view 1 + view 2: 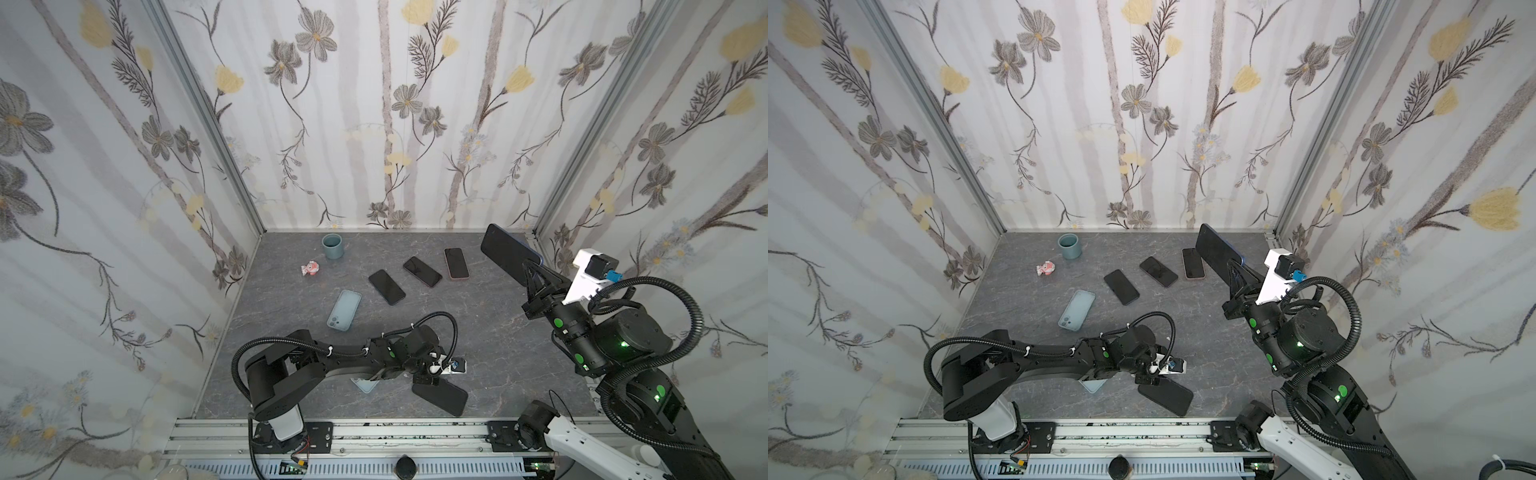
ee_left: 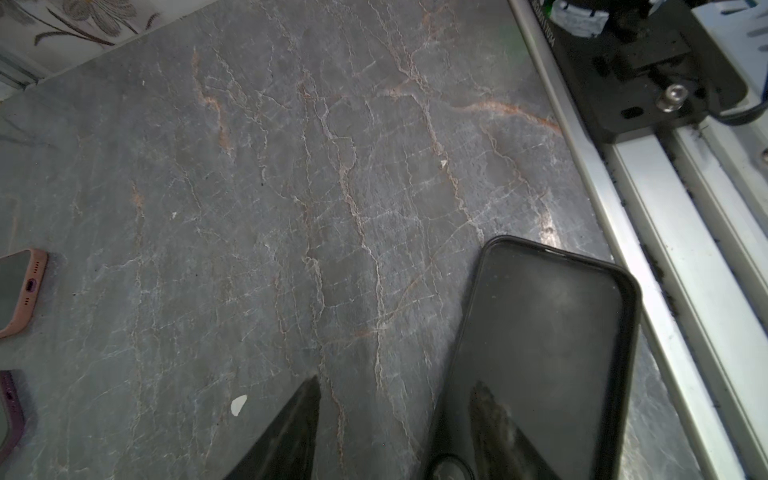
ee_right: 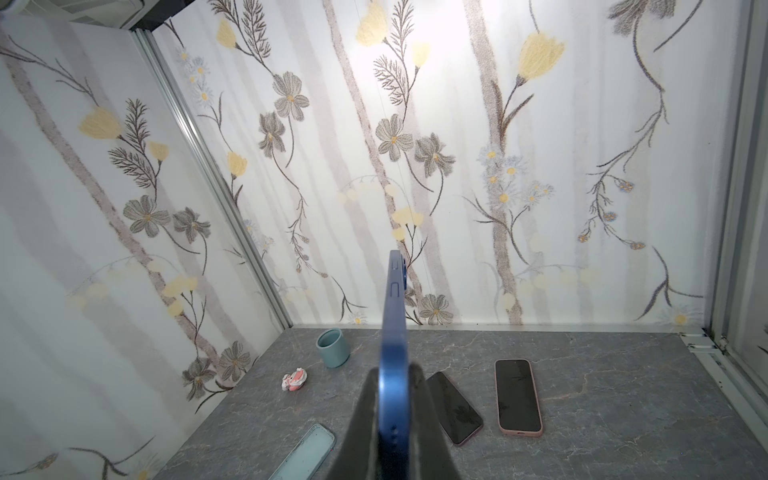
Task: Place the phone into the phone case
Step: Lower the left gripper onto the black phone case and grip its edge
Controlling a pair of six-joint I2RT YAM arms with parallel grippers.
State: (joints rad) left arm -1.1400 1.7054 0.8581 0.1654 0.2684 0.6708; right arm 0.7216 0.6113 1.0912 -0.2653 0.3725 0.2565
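Observation:
My right gripper point(image 1: 530, 266) is shut on the blue phone point(image 1: 505, 253) and holds it in the air at the back right. In the right wrist view the blue phone point(image 3: 395, 316) stands edge-on between the fingers. An empty black phone case point(image 1: 442, 399) lies open side up near the front edge of the table. My left gripper point(image 1: 424, 380) hangs low over one end of it, open. In the left wrist view one finger point(image 2: 494, 419) is over the inside of the black case point(image 2: 552, 324), the other finger point(image 2: 299, 419) over bare table, and the case's long wall lies between them.
A light blue case point(image 1: 344, 309) lies mid-table, and another pale blue one point(image 1: 365, 384) shows under the left arm. Three cased phones lie further back: black point(image 1: 386, 286), dark purple point(image 1: 422, 271), pink point(image 1: 456, 263). A teal cup point(image 1: 331, 245) and a small pink toy point(image 1: 309, 268) are back left. An aluminium rail point(image 2: 665, 232) borders the front.

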